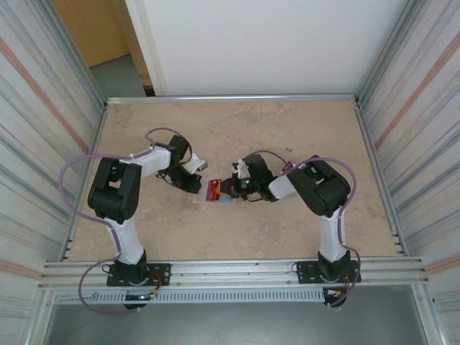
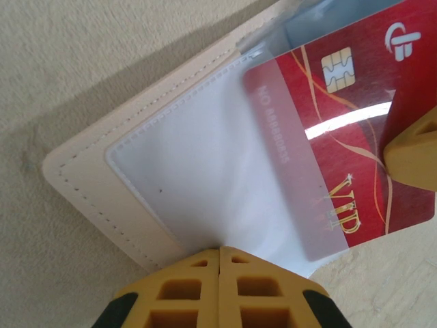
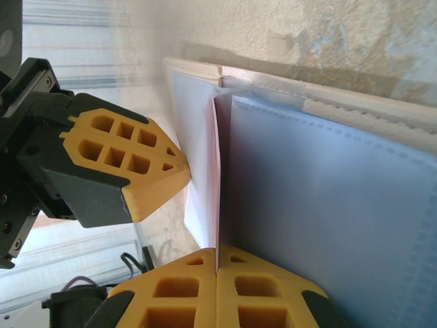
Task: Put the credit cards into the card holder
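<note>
The card holder [image 2: 89, 160] lies open on the table, beige with pale inner pockets [image 3: 328, 205]. A red credit card [image 2: 355, 116] with a chip and gold "VIP" lettering sits with one end slid under a translucent pocket. My right gripper [image 3: 217, 258] is shut on the card's thin edge [image 3: 217, 198]; one of its fingertips [image 2: 413, 154] shows over the card in the left wrist view. My left gripper [image 2: 220, 250] is shut, its tip pressing on the holder's pocket edge. In the top view both grippers, left [image 1: 195, 183] and right [image 1: 228, 188], meet at the card [image 1: 213, 190] mid-table.
The beige table [image 1: 287, 129] is boxed in by a metal frame, with corrugated walls left and right and a rail [image 1: 237, 269] along the near edge by the arm bases. Purple cables loop off both arms.
</note>
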Motion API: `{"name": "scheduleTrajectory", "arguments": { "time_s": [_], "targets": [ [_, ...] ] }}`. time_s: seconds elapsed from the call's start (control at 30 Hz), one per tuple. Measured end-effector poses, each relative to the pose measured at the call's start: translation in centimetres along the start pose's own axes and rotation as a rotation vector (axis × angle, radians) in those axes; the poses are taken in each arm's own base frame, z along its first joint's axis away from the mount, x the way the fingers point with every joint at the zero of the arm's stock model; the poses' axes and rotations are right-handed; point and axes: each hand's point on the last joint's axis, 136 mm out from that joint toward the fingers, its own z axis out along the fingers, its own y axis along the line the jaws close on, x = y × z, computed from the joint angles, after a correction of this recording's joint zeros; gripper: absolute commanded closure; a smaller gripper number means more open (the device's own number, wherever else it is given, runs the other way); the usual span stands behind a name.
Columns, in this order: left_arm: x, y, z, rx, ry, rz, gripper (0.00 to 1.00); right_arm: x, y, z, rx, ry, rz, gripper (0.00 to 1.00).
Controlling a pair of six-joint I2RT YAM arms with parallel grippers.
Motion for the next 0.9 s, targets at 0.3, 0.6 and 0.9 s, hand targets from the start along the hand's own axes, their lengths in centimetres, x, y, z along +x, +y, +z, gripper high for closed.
{"name": "scheduleTrajectory", "arguments": {
  "time_s": [0.3,0.6,0.9],
  "targets": [
    [0.00,0.01,0.00,0.000,0.000,0.000,1.00,0.23,0.31,0.65,-0.015,0.032,-0.004,1.00],
    [-0.04,-0.01,-0.07,-0.001,0.001,0.000,1.00,0.21,0.31,0.84,-0.005,0.038,0.004,0.99],
    [-0.08,-0.09,-0.23,0.000,-0.002,-0.001,1.00,0.07,0.39,0.92,0.042,0.052,0.009,0.85]
  ]
}}
